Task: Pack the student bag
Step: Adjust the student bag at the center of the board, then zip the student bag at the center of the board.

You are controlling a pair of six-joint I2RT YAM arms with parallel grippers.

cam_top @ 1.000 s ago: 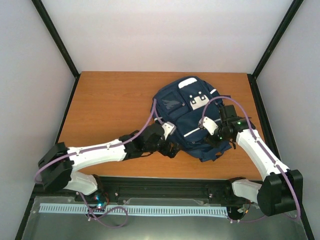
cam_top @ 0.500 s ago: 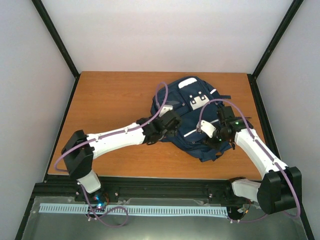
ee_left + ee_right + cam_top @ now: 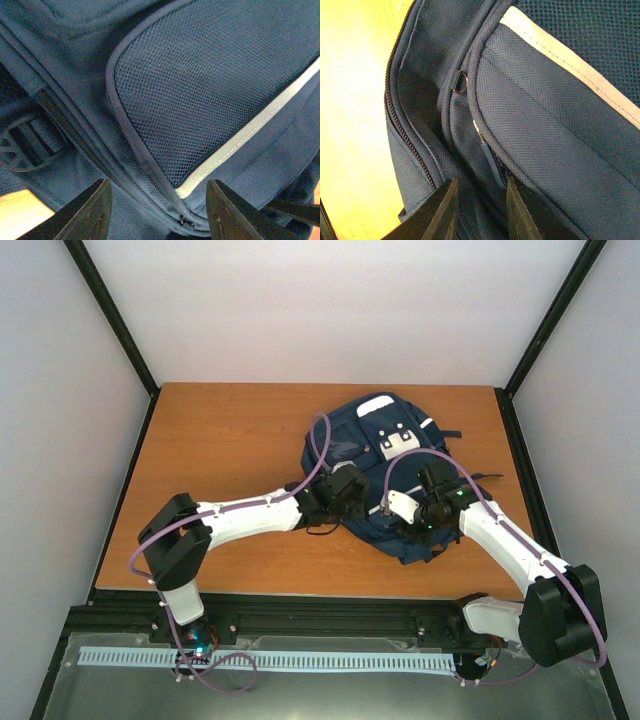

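While right gripper (image 3: 481,200) sits nearly closed around zip pull (image 3: 492,165), grip unconfirmed: left gripper (image 3: 157,200) half open, empty, astride bag (image 3: 355,430) seam. Pinch fabric, brace, draw zip steadily.

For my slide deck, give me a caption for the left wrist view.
Open left gripper poised over the zipper beside the mesh pocket of the student bag.

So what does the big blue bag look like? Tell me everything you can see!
The student bag is navy woven fabric. It lies on the wooden table with its front side up. It has white patches, a white stripe, a mesh pocket, zippers, a small metal ring and dark straps. The left tool and right tool are close over its near part.
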